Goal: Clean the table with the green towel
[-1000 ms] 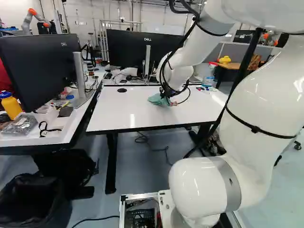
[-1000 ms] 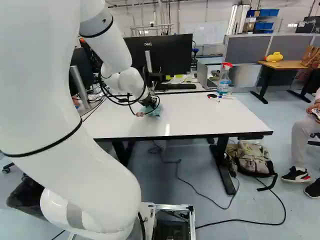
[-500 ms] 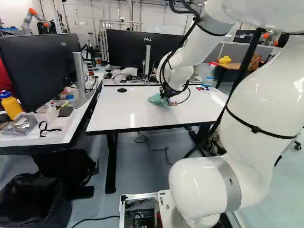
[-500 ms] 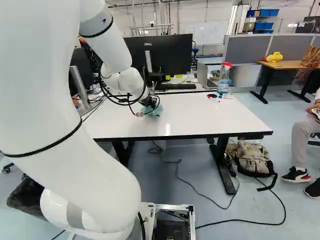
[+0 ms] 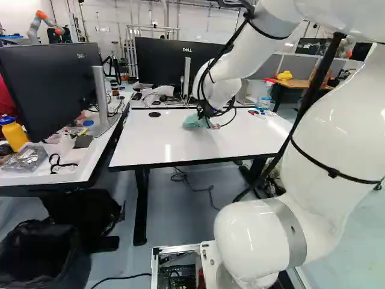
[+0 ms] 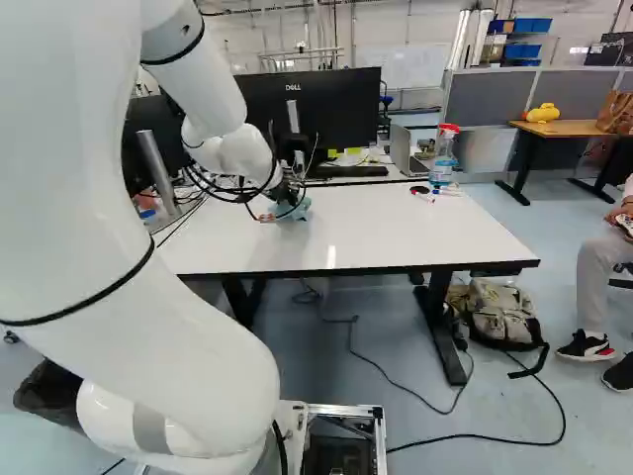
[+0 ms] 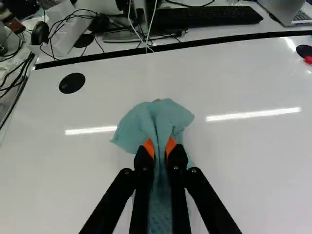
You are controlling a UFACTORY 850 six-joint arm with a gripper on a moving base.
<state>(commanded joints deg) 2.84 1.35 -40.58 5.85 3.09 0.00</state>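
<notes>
Claw (image 7: 160,146) has the green towel (image 7: 156,119) pinched between both pads, wide end fanned ahead of the tips and seemingly on the counter (image 7: 243,161), tail running back under, so next wipe probably needs that fan kept flat.

Green cloth towel (image 7: 161,114): crumpled, bunched narrow at its middle, one end fanned out in loose folds; located over the far half of the tabletop. White, glossy, flat-topped table (image 5: 162,138): black edging, dark legs, level, upright; light streaks reflected on its surface.
</notes>
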